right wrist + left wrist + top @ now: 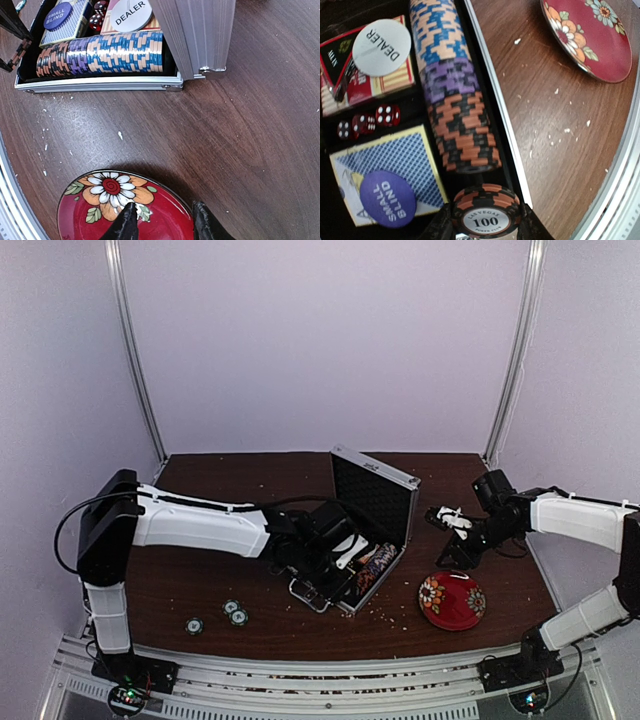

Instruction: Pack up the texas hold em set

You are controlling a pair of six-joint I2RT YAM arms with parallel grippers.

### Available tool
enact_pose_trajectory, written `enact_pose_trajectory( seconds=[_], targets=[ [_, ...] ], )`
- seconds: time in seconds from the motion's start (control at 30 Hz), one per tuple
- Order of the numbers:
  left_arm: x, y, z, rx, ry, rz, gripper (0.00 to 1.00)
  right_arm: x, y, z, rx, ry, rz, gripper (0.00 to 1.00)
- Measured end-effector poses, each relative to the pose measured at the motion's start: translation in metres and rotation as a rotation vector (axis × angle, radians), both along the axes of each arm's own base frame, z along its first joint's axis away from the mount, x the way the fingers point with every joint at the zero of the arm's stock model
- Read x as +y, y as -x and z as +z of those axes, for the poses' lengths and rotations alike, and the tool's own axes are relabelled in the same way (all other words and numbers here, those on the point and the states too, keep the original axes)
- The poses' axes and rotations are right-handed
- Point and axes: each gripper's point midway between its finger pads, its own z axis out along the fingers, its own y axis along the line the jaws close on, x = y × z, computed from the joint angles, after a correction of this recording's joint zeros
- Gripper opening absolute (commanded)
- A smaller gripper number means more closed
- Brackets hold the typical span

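The silver briefcase (375,502) lies open mid-table, lid (200,35) upright. A row of poker chips (452,85) in blue, purple and orange-black fills its long slot. Beside the row lie a blue card deck box (405,160), red dice (367,122), a white DEALER button (381,47) and a purple SMALL BLIND button (387,199). My left gripper (486,220) is shut on an orange-black 100 chip (486,210) just off the near end of the row. Three loose chips (231,612) lie on the table at the front left. My right gripper (164,205) stands open over the red bowl's rim, holding nothing.
The red floral bowl (452,600) sits at the front right of the case, near the table's front edge. White crumbs (120,135) dot the dark wood between bowl and case. The metal rail (320,670) runs along the front.
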Motion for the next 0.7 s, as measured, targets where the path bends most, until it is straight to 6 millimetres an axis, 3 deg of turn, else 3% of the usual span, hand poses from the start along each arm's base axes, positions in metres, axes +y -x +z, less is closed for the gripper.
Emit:
enact_pose_trajectory(
  seconds=[0.33, 0.7],
  targets=[
    [-0.014, -0.007, -0.017, -0.001, 0.017, 0.015, 0.26, 0.000, 0.000, -0.002, 0.005, 0.002, 0.000, 0.38],
    [-0.016, -0.008, -0.023, 0.009, 0.016, 0.030, 0.46, 0.000, 0.000, -0.003, 0.011, 0.003, 0.000, 0.38]
  ],
)
